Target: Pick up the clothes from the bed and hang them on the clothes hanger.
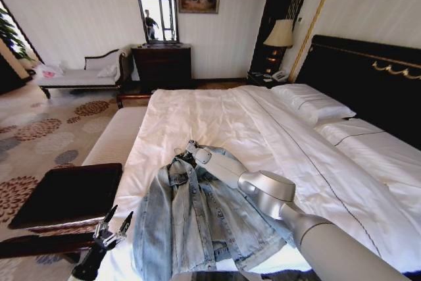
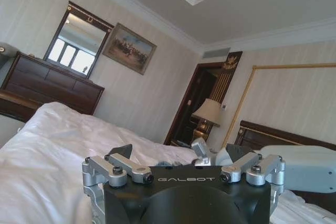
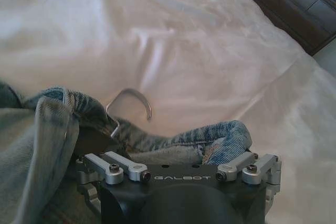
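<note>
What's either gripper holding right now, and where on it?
Right gripper is at the collar of the light-blue denim jacket, by the hanger's metal hook; it is open and holds nothing. Left gripper holds nothing.

Reads "GALBOT" in pale letters on the black body of the left tool [image 2: 184, 167]. Same word "GALBOT" printed on the right tool [image 3: 181, 169]

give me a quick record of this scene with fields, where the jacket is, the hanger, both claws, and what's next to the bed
jacket: denim jacket lying spread on the near end of the bed, collar toward the dresser
hanger: hook sticking out of the collar, resting on the sheet
right claw: right claw at the collar, down in the denim; fingers open
left claw: left claw off the bed's near left corner, fingers open, holding nothing
beside bed: dark tray on a pale bench
</note>
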Motion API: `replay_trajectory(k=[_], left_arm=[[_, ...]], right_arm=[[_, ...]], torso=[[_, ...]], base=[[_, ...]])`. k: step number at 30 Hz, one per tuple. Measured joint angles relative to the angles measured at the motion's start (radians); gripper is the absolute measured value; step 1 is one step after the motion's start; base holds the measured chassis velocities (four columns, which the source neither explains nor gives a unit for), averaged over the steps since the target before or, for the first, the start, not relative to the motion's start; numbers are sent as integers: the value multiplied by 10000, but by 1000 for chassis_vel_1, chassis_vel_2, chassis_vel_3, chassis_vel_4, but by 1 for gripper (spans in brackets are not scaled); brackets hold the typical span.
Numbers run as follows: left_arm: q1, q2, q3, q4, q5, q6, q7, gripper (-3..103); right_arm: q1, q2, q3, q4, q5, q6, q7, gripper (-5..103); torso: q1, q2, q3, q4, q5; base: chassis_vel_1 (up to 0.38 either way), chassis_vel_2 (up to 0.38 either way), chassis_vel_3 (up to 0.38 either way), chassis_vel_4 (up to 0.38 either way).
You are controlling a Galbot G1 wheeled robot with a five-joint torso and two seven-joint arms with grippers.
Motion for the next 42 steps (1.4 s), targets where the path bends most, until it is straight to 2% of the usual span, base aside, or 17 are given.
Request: replay_trajectory(k=[5,11,20,30,37,40,42], left_arm=[[20,-75,59,14,48,0,16,100],[8,-121,134,30,103,-1,17,100],[15,-99,86,3,82,-2,17,100],[4,-111,83,-5,70,0,3,100],[25,-126,76,-8,74,-4,10,100],[27,-121,70,-30,73,-5,9,100],[27,-115,62,-40,67,-5,5,100]], right_arm=[[167,-407,-233,630,-14,-688,-337,100],[308,-493,-323,666,-265,-805,-551,100],[292,-7,-486,-51,-1651,-589,-894,100],[311,203,-1015,-346,-2432,-994,-1397,100],[267,-75,-1086,42,-2348,-1307,-1502,100],[209,-246,-732,389,-2010,-1445,-1428,100],[274,-544,-563,943,-1399,-1650,-1273,100]], torso=[[-49,22,-21,6,-7],[-10,4,-6,0,-3],[-29,11,-13,4,-6],[-27,11,-15,4,-5],[-28,11,-14,3,-3],[-27,10,-9,0,-9],[-23,7,-5,3,-5]], base=[[6,1,11,-42],[0,0,0,0],[0,0,0,0],[0,0,0,0],[0,0,0,0],[0,0,0,0],[0,0,0,0]])
